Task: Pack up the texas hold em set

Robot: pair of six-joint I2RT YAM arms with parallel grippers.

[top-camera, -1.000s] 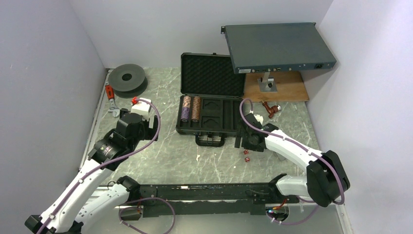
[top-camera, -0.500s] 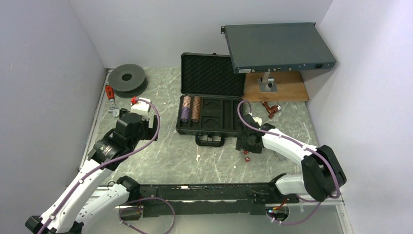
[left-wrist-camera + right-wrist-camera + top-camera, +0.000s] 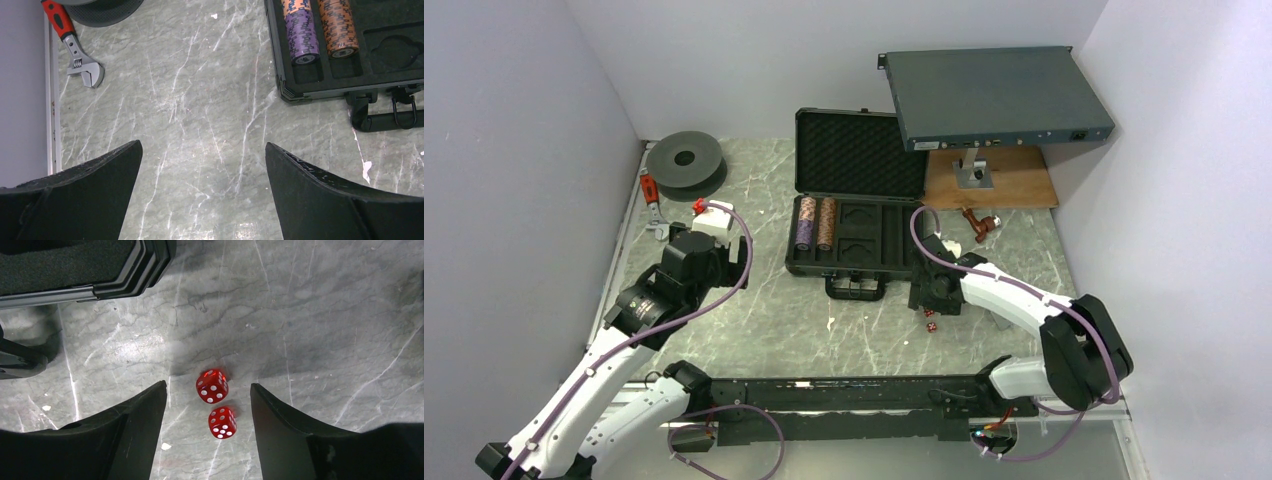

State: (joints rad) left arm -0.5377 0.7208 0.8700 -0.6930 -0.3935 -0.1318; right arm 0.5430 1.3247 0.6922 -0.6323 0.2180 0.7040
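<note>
Red dice (image 3: pixel 212 386) lie loose on the marble tabletop (image 3: pixel 325 315), just off the open case (image 3: pixel 100 285). Right gripper (image 3: pixel 207 390) has slid over them, jaws narrowed yet unclenched, straddling both, touching neither. Pickup looks imminent. Left gripper (image 3: pixel 202 150) is idle, spread wide.

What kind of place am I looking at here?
Probably a robotics lab cell: plain pale walls box in a grey marble-pattern tabletop, white robot arms are mounted along its near edge, with unrelated props like a flat grey metal rack box.
</note>
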